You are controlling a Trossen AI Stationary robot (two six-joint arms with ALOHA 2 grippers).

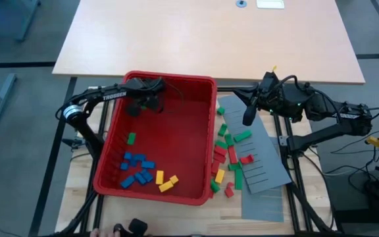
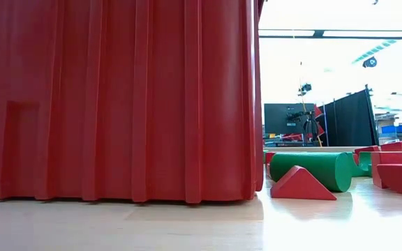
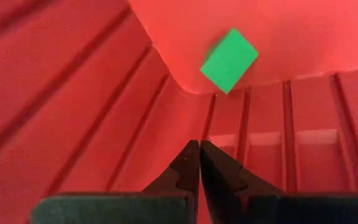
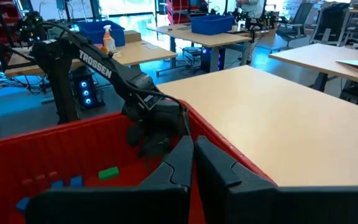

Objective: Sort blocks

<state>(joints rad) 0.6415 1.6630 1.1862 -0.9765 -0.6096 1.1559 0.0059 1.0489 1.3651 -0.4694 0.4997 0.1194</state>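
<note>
High view shows the room first: a pale desk (image 1: 209, 39) beyond the rig and grey floor around it; the right wrist view adds more desks and blue bins farther off. Next comes the wooden table (image 1: 77, 191), then the red bin (image 1: 206, 131) on it, with grey panels (image 1: 262, 164) just beside its right wall. The left gripper (image 1: 137, 105) hangs inside the bin near its far wall, fingers pressed together and holding nothing; a green block (image 3: 229, 60) lies on the bin floor ahead of it. The right gripper (image 1: 249, 117) hovers over the far end of the panels, fingers likewise together and empty. The blocks (image 1: 140, 172) lie in two lots: blue and yellow ones in the bin's near corner with the one green apart, and red, green and yellow ones strewn along the panels. They look like light, rigid, smooth pieces, likely to skid on the slick plastic; I judge a pinch across the short sides, from above, safest.
</note>
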